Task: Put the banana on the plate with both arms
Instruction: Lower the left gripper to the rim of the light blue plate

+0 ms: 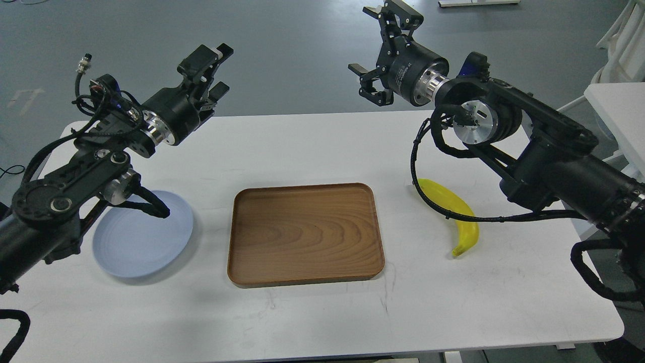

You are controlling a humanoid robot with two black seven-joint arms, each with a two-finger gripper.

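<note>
The yellow banana (466, 232) lies on the white table (312, 312) at the right, under my right forearm, with a black cable draped across it. The pale blue-grey plate (146, 242) lies at the left, partly hidden by my left arm. My left gripper (214, 70) is raised over the table's far left edge, above and beyond the plate, turned partly side-on, open and empty. My right gripper (381, 50) is raised beyond the far edge, well above and left of the banana, open wide and empty.
A rectangular brown wooden tray (302, 234) lies in the middle between plate and banana. Another white table (617, 108) stands at the far right. Grey floor lies beyond the table's far edge.
</note>
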